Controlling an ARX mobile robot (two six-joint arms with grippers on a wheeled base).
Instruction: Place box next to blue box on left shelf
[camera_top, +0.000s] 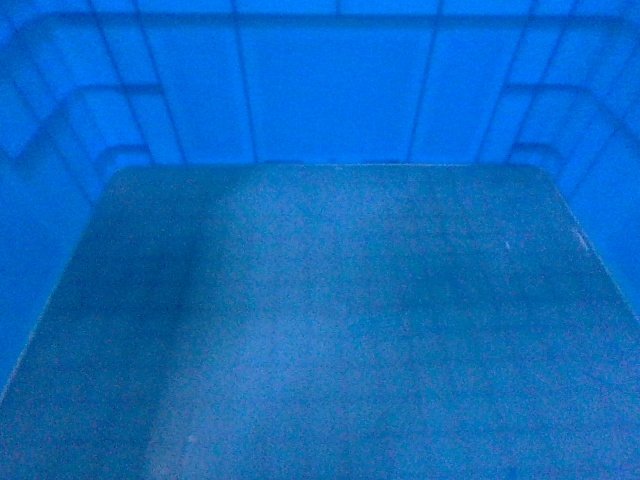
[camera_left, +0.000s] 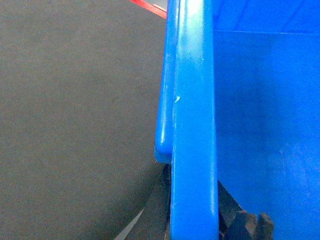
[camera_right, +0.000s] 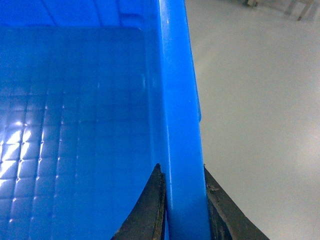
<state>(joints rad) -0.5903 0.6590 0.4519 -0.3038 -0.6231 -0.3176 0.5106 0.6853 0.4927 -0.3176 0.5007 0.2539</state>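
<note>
Right gripper (camera_right: 183, 200) fingers clamp the box (camera_top: 330, 320) rim at six o'clock. Left gripper (camera_left: 210, 220) looks clamped too, though mostly hidden. Either thin hold could slip, tipping the load.

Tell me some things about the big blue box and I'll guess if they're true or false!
1. The box has toys inside. False: its floor is bare.
2. The right gripper pinches the box's rim, one finger on each side. True.
3. The box is red. False: it is bright blue.
4. The floor beside the box in the left wrist view is dark grey. True.
</note>
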